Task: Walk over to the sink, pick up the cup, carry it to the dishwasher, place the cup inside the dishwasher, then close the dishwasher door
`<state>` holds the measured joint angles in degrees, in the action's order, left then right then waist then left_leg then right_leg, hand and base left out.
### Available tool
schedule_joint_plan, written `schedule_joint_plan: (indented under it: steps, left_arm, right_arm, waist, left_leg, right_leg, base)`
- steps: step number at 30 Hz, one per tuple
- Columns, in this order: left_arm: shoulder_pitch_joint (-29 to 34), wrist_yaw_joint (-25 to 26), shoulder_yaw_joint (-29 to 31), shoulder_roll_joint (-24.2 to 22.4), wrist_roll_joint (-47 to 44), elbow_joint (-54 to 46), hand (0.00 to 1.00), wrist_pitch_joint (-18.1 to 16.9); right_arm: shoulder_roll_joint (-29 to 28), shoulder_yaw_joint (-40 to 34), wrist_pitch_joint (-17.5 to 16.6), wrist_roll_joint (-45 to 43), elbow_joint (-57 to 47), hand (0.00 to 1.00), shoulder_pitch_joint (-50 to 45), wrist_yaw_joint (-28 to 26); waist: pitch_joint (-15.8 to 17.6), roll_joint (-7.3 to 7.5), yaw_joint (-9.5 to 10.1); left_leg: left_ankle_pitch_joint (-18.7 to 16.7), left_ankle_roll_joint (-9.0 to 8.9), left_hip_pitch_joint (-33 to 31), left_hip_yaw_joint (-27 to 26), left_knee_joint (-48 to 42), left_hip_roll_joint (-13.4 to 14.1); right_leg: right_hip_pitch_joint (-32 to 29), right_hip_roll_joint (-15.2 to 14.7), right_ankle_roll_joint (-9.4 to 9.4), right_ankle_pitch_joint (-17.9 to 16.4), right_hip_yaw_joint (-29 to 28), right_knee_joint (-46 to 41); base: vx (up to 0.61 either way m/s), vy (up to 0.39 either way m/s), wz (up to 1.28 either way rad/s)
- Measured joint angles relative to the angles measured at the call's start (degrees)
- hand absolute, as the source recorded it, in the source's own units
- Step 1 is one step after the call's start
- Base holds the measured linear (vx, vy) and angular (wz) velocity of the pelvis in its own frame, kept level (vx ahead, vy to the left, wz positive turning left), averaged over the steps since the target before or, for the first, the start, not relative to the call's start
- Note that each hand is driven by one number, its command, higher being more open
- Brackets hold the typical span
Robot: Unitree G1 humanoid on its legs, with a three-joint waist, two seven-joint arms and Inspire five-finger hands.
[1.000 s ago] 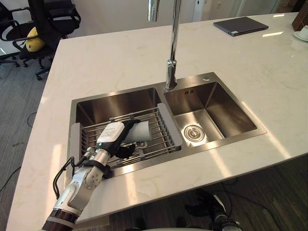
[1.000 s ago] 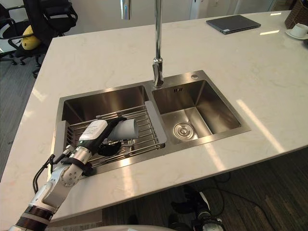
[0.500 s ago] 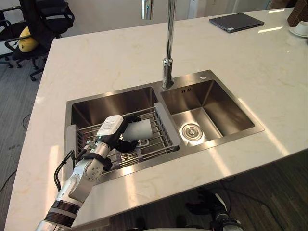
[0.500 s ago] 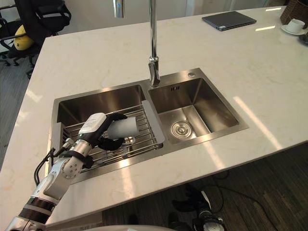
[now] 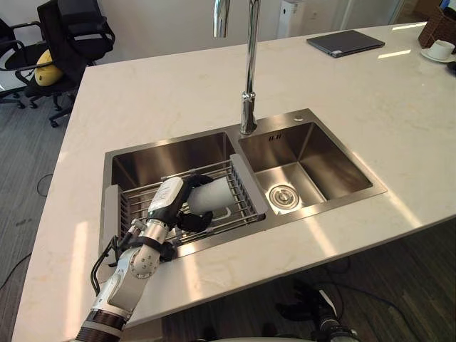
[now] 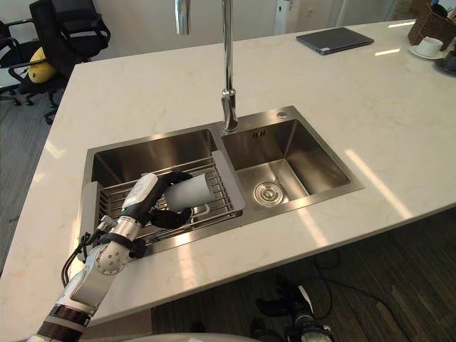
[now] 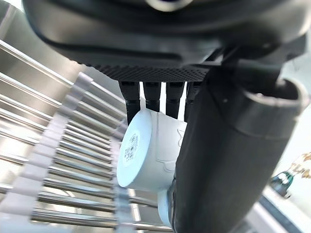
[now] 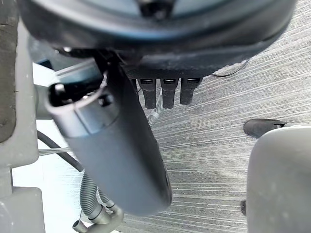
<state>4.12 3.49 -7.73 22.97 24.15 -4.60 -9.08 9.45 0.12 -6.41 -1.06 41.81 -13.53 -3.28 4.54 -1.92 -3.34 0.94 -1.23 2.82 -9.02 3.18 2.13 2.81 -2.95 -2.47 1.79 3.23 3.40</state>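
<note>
A pale grey cup (image 5: 211, 196) lies on its side over the wire rack (image 5: 241, 191) in the left basin of the steel double sink (image 5: 313, 153). My left hand (image 5: 168, 202) reaches in from the counter's near edge and is shut on the cup, fingers over its top and thumb beneath. The left wrist view shows the cup (image 7: 146, 150) with its base toward the camera, between the fingers (image 7: 153, 92) and the thumb (image 7: 228, 160). My right hand (image 8: 116, 145) hangs over the grey floor, fingers relaxed, holding nothing.
A tall chrome faucet (image 5: 249, 85) stands behind the divider between the basins. The right basin holds just its drain (image 5: 284, 195). A closed laptop (image 5: 345, 43) and a white cup on a saucer (image 5: 442, 50) sit at the far right of the marble counter. Office chairs (image 5: 71, 32) stand beyond the far left corner.
The whole picture has shifted as the camera moved. My left hand has closed on the cup, which now looks slightly raised off the rack.
</note>
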Motion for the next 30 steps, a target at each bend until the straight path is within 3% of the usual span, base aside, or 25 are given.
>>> schedule_joint_plan:
  steps: [8, 16, 30]
  left_arm:
    - [4.1, 3.3, 4.9, -8.1, -13.0, -7.2, 0.30, -0.3]
    - [5.4, 4.1, 5.3, -14.2, -29.7, -9.5, 0.30, -1.7]
    - [10.5, 2.3, 0.6, -17.0, -35.5, -11.6, 0.30, -1.7]
  right_arm:
    - [-1.2, -1.7, 0.3, 0.0, 0.4, 0.90, -0.1, 0.2]
    - [-2.2, -2.0, 0.7, -1.2, 0.4, 0.90, -0.1, 0.8]
    - [-3.8, -2.0, 0.6, -2.2, -2.7, 0.90, -0.4, 1.8]
  waist:
    - [0.0, 0.04, 0.97]
    - [0.1, 0.17, 1.09]
    - [-0.2, 1.11, 2.46]
  left_leg:
    - [-0.8, -0.08, 0.7, -1.6, -0.7, 0.6]
    - [-1.3, -0.05, 0.7, -1.4, -1.5, 0.8]
    - [-2.8, 0.12, -0.3, 0.1, -3.8, 0.7]
  right_leg:
    - [0.1, 0.2, -0.01, -0.1, -1.7, -0.6]
    - [0.5, 0.1, 0.09, -0.5, -1.5, -0.9]
    - [0.6, -0.1, -0.09, -2.1, -0.1, -2.6]
  base:
    - [-0.02, -0.010, -0.10]
    - [0.00, -0.001, 0.01]
    - [0.00, -0.006, 0.05]
